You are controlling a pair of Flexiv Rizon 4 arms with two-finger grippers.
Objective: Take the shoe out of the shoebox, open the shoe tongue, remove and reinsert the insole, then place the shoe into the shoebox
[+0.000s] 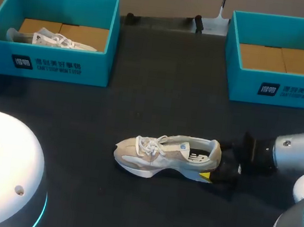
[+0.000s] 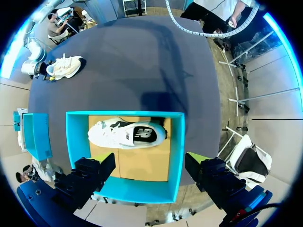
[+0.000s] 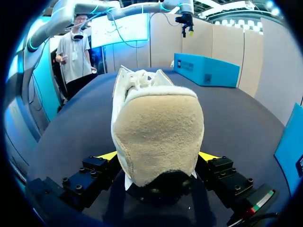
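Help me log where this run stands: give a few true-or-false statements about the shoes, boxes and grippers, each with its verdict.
1. A loose shoe lies on the table, outside both boxes. True.
2. The right box holds a shoe. False: only its cardboard floor shows; the boxed shoe is in the left box.
3. The right gripper holds the loose shoe by its heel. True.
4. The left gripper grips the boxed shoe. False: it is open, above the left box, clear of the shoe.
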